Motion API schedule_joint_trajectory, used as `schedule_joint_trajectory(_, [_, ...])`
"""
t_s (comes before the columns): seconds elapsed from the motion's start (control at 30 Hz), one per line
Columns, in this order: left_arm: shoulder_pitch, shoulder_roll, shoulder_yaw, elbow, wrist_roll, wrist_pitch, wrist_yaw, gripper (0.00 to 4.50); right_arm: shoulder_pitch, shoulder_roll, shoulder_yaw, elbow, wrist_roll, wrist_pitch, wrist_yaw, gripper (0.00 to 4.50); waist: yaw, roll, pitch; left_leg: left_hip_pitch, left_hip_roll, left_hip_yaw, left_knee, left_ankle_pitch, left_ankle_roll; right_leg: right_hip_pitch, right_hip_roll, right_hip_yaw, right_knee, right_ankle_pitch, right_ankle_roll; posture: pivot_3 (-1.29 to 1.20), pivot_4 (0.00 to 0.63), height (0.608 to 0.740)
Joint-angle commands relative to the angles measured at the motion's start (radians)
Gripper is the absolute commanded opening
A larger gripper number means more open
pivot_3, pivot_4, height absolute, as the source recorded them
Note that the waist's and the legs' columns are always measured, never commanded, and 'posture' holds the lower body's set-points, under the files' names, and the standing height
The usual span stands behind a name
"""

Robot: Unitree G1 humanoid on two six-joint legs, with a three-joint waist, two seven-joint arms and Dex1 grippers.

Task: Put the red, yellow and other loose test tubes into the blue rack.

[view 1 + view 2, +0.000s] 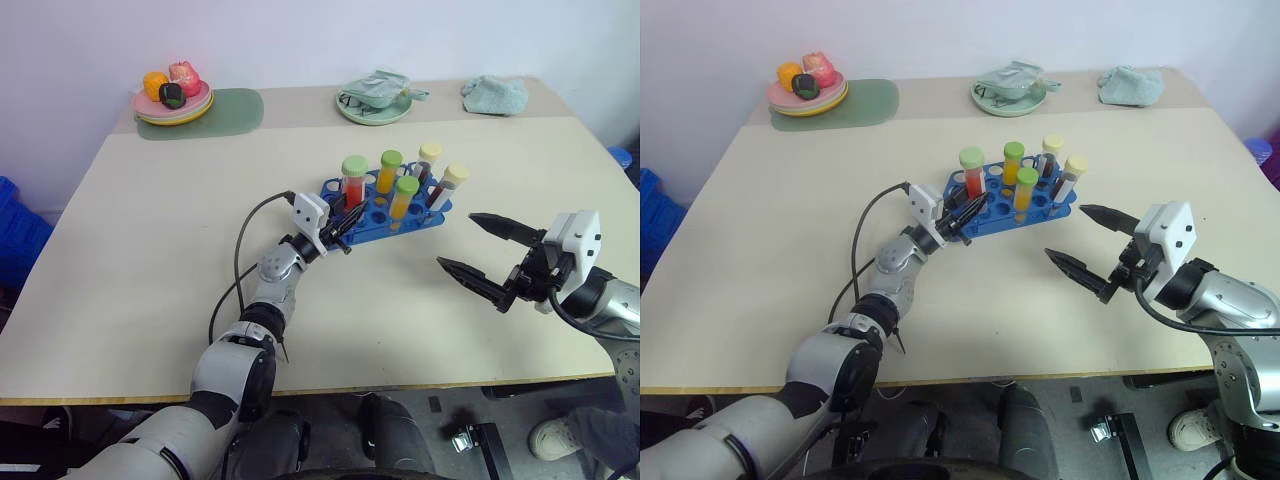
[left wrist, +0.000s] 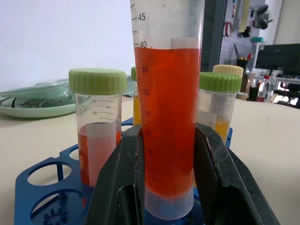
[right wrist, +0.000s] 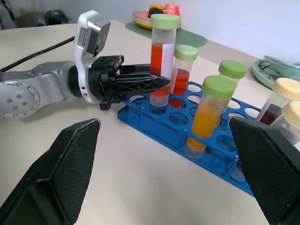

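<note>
Upright just above a hole at the near-left corner of the blue rack [image 1: 385,208], just right of frame centre in the head view, the red-filled test tube [image 3: 161,65] with a light green cap is clamped low on its body by the left gripper [image 3: 157,82], whose two black fingers [image 2: 213,178] press both sides of the tube. Five more capped tubes stand in the rack behind and to the right: one red, two yellow-orange, and two with pale yellow caps that lean. No loose tube lies on the bare part of the table [image 1: 150,260].

Lower right in the frame, the right gripper [image 1: 478,247] hangs clear of the rack with its jaws spread wide and nothing between them.

Judging by the grip, the risk lies in the release. If the fingers pull back before opening fully, they could drag the tube, tip it out, or slide the light rack and topple the leaning tubes.
</note>
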Motion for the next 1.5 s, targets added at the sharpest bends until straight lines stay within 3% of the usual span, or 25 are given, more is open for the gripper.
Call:
schedule_joint_trajectory(0.03, [0.012,-0.011,0.000,0.004,0.002,0.014,-0.016,0.81,-0.008,0.002,-0.031,-0.035,0.010,-0.017,-0.005,4.50,0.000,0.000,0.000,0.000,0.000,0.000,0.000,0.000,0.000,0.000,0.000,0.000,0.000,0.000,0.000,0.00,0.150,0.740])
schedule_joint_trajectory(1.5, [0.016,0.027,-0.045,-0.007,0.073,0.000,0.003,0.81,-0.028,0.016,-0.003,-0.040,-0.003,-0.018,-0.020,4.50,-0.001,0.000,0.000,0.001,0.000,0.000,0.000,0.000,0.000,0.002,0.000,0.000,-0.001,0.000,0.000,0.00,0.150,0.740])
